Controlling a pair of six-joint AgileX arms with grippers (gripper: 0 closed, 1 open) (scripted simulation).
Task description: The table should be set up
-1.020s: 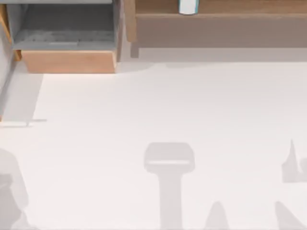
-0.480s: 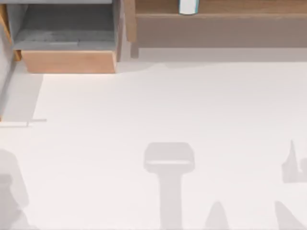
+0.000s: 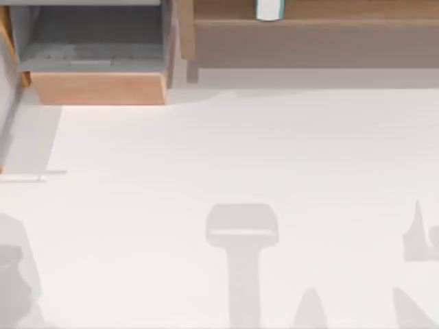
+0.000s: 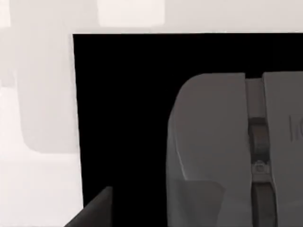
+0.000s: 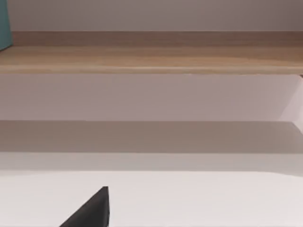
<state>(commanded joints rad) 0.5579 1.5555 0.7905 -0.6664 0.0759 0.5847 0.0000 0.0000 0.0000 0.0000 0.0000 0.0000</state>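
Note:
The table [image 3: 226, 151] is a wide matte-white top. Soft grey shadows of the arms lie along its near edge. In the left wrist view a grey computer mouse [image 4: 222, 151] rests on a black mat [image 4: 123, 118] that lies on the white surface. A dark wedge of my left gripper [image 4: 94, 208] sits at the edge of that view, over the mat's corner. In the right wrist view a dark wedge of my right gripper [image 5: 90, 210] hangs above the bare table [image 5: 189, 198], facing the shelf.
A wooden box with a grey inside [image 3: 96, 62] stands at the back left. A light-brown wooden shelf unit [image 3: 309, 34] runs along the back, with a white and teal object [image 3: 269, 9] on it. The shelf board [image 5: 151, 56] has a teal object [image 5: 4, 23] at one end.
The arm shadow at the lower left of the top view has shifted slightly. Nothing else has visibly moved.

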